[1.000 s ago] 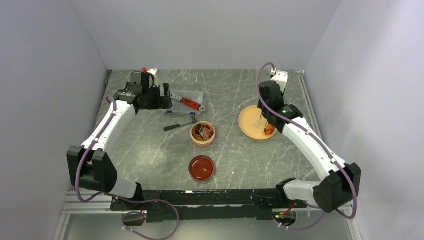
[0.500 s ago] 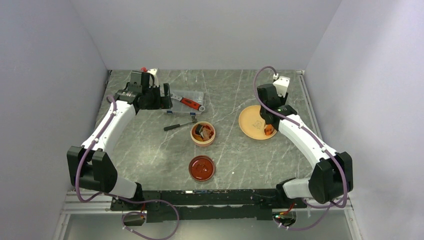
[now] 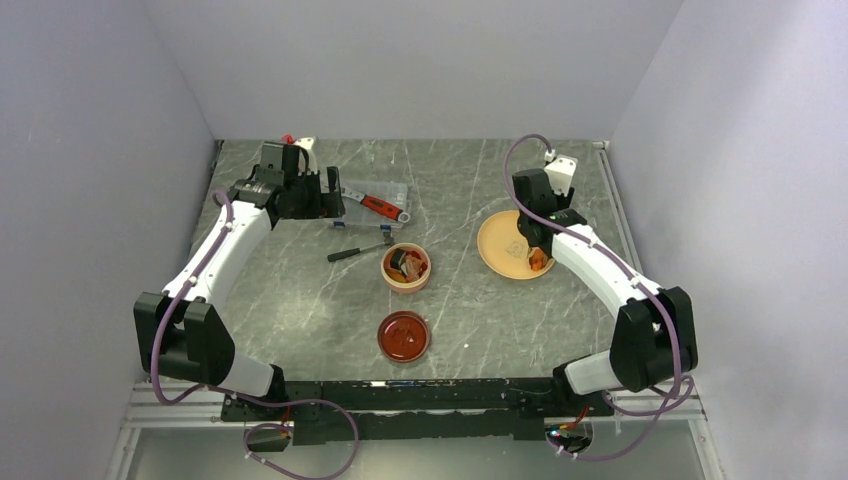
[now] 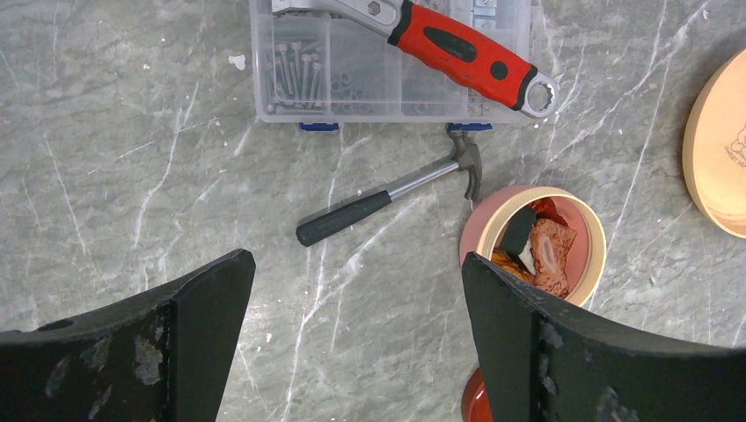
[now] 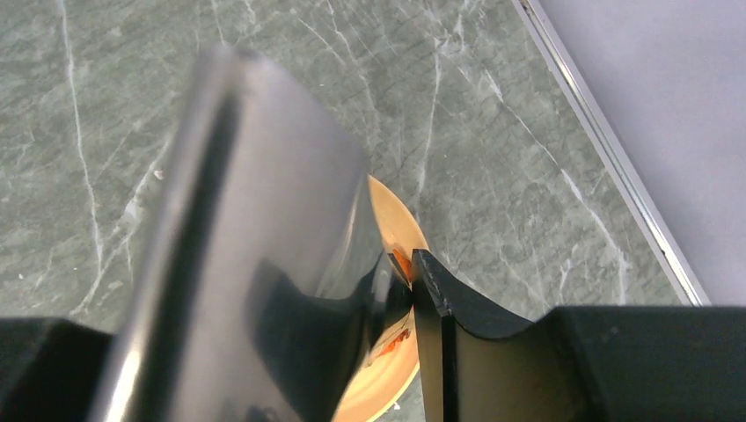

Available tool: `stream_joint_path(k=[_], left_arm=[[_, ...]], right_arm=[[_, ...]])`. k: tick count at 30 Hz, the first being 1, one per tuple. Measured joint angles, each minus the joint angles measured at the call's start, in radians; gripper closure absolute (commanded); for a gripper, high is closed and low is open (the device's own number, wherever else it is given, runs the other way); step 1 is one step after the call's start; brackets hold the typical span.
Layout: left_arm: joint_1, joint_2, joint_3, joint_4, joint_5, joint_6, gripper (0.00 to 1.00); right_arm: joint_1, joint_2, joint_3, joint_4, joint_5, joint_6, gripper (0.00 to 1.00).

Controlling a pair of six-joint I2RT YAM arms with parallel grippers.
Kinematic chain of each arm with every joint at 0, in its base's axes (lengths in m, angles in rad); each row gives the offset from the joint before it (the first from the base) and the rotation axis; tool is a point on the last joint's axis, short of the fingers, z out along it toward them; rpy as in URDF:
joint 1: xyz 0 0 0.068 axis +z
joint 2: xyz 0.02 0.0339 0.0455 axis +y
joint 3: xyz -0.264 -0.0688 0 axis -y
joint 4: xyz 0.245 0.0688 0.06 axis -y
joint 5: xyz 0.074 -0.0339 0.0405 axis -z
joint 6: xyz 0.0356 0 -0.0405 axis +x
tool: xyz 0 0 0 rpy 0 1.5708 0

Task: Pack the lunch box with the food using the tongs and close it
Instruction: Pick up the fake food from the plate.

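- Grey marbled worktop (image 3: 470, 300): yellow plate (image 3: 495, 245) right, lunch box (image 3: 406, 285) centre, its lid (image 3: 404, 336) nearer.
- Right claw (image 3: 535, 245) grips the tongs (image 5: 264, 176) above the plate; orange food piece (image 3: 540, 263) lies just near-side of it.
- Left claw (image 4: 352, 290) gapes empty, far left.

Lunch box (image 3: 406, 282): small round tub, tan wall, pink inside, upright, open, mid-counter (image 3: 470, 310). Food (image 4: 547, 255) inside is brown pieces plus one black-and-white roll. One orange piece (image 3: 540, 262) lies on the plate (image 3: 495, 245). Dark red lid (image 3: 404, 336) lies flat nearby, apart. Grey metal tongs (image 5: 255, 202), blurred, sit in the right gripper (image 5: 400, 290) jaws above the plate.
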Motion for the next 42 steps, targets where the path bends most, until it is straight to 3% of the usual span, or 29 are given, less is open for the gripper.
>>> stream_joint_path(k=[8,20,32,37,42], left_arm=[[0.0,0.0,0.0,0.0,0.0,0.0,0.06],[0.0,0.0,0.0,0.0,0.0,0.0,0.06],[0.0,0.0,0.0,0.0,0.0,0.0,0.06],[0.0,0.0,0.0,0.0,0.0,0.0,0.06],[0.0,0.0,0.0,0.0,0.0,0.0,0.06]], right_arm=[[-0.006,0.008,-0.026,0.041,0.0,0.008,0.53],[-0.014,0.007,-0.038,0.055,0.006,0.008,0.74],[0.002,-0.128,-0.041,0.024,-0.063,-0.003,0.78],[0.067,-0.184,-0.029,0.013,-0.097,-0.034,0.78],[0.238,-0.187,0.038,0.011,-0.14,-0.08,0.78]])
